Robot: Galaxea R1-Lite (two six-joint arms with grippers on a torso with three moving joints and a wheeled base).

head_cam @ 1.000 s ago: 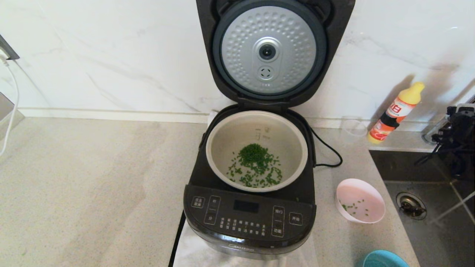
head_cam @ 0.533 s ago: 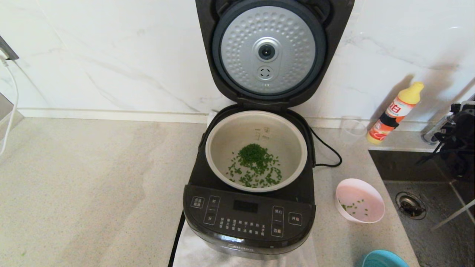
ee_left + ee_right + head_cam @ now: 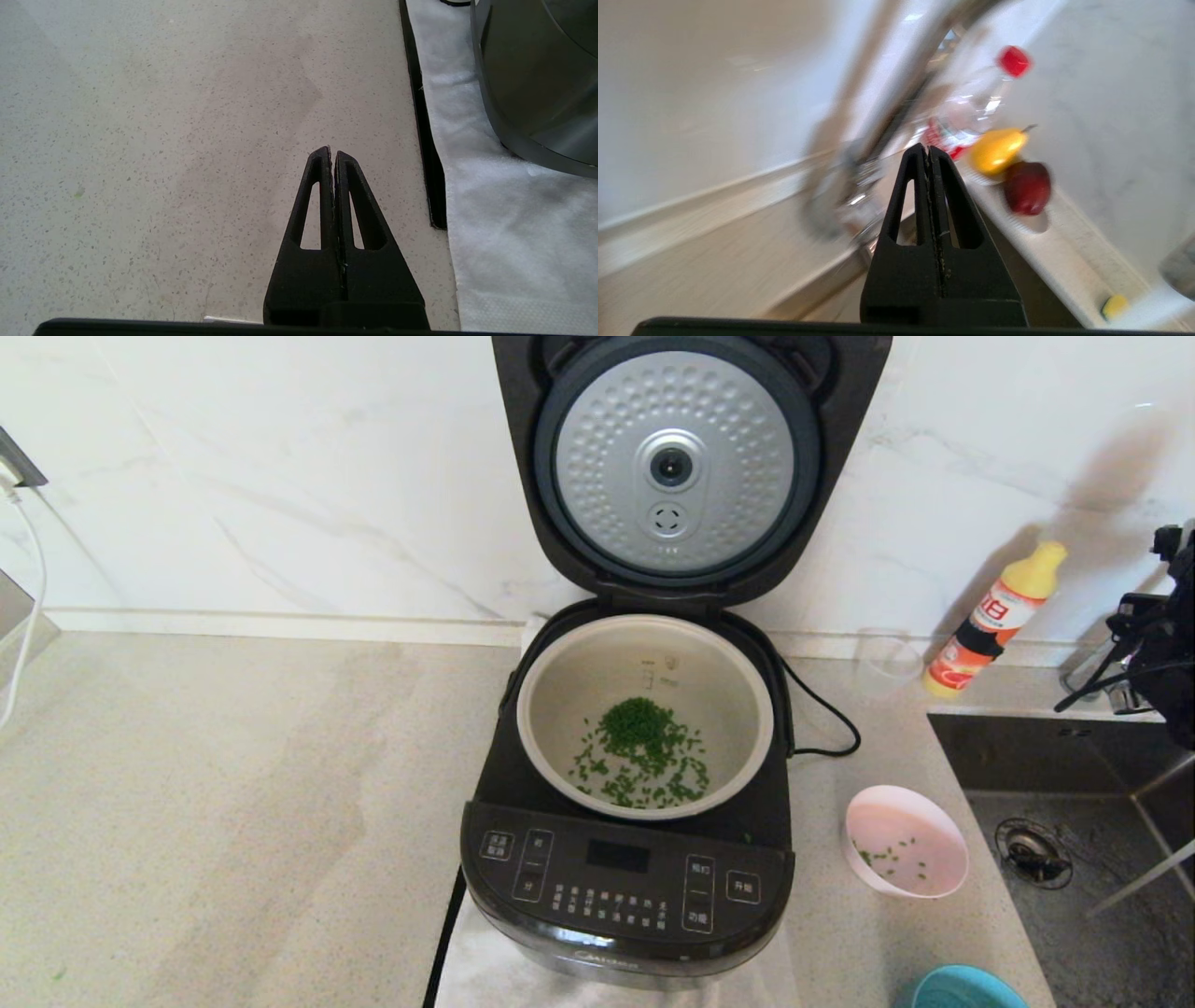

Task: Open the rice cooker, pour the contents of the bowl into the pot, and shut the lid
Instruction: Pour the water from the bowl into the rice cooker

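The black rice cooker (image 3: pixel 625 887) stands in the middle of the counter with its lid (image 3: pixel 674 462) raised, the dimpled silver underside facing me. Its pale grey pot (image 3: pixel 644 658) holds chopped green pieces at the bottom. To the cooker's right sits the small pink bowl (image 3: pixel 904 840), upright, with a few green bits left in it. My right arm (image 3: pixel 1162 644) is at the far right edge above the sink, well away from the bowl; its gripper (image 3: pixel 928 150) is shut and empty. My left gripper (image 3: pixel 332 153) is shut and empty over bare counter to the left of the cooker's base (image 3: pixel 537 79).
A yellow-capped bottle (image 3: pixel 994 621) and a clear glass (image 3: pixel 887 658) stand by the back wall. A sink (image 3: pixel 1074 859) with a tap lies at the right. A teal bowl (image 3: pixel 962 987) peeks in at the front edge. Fruit (image 3: pixel 1011 168) lies on the ledge.
My right arm has risen and drawn back toward the right edge of the head view. The cooker, pot and pink bowl have not moved.
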